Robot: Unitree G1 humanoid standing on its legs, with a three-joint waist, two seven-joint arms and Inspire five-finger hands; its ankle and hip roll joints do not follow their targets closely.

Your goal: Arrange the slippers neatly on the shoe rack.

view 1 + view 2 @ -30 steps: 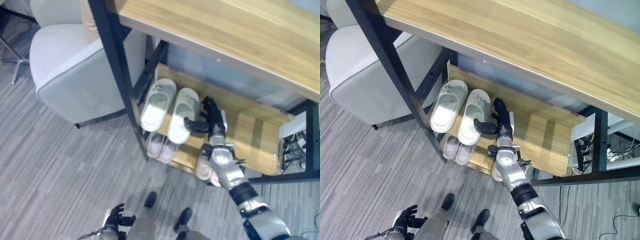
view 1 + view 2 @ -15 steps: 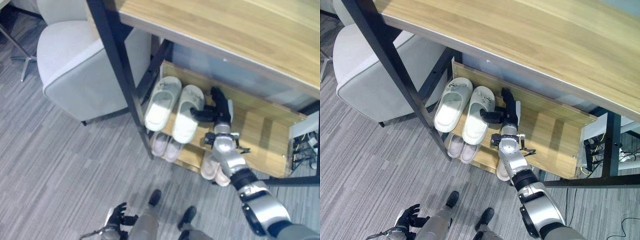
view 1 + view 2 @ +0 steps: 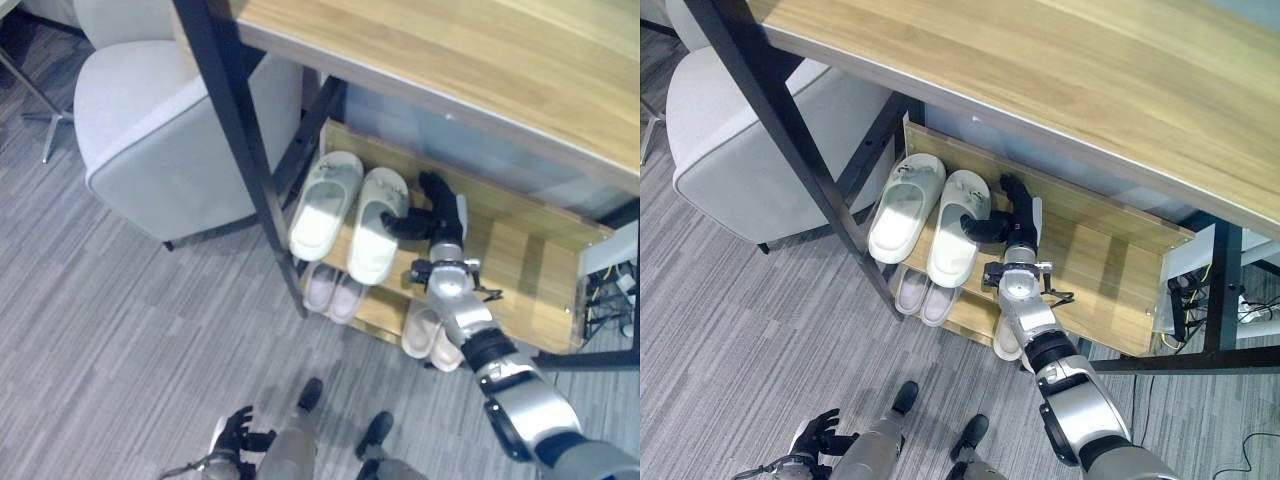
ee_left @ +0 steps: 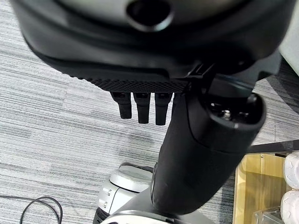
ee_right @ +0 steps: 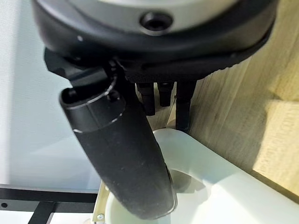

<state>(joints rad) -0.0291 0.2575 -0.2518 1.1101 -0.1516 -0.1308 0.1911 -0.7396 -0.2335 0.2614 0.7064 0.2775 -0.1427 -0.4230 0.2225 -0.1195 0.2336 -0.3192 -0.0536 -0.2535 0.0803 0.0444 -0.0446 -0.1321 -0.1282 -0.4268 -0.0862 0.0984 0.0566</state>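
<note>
Two pale green slippers lie side by side at the left end of the shoe rack's upper shelf point(image 3: 510, 270), the left slipper point(image 3: 322, 205) and the right slipper point(image 3: 378, 225). My right hand point(image 3: 441, 212) is on the shelf just right of the right slipper point(image 5: 219, 186). Its fingers point(image 5: 160, 95) are straight and its thumb point(image 5: 121, 149) reaches sideways onto the slipper's upper. Low at my side, my left hand point(image 3: 232, 434) hangs idle with relaxed fingers point(image 4: 140, 107).
A pinkish pair point(image 3: 330, 292) and a second pale pair point(image 3: 430, 335) sit on the lower shelf. A wooden top point(image 3: 480, 70) overhangs the rack. A black post point(image 3: 240, 130) stands at its left front. A grey armchair point(image 3: 160, 130) is on the left, on grey carpet.
The whole view shifted since one second ago. My right hand has crept slightly deeper onto the shelf, thumb still on the right slipper. The slippers have hardly moved.
</note>
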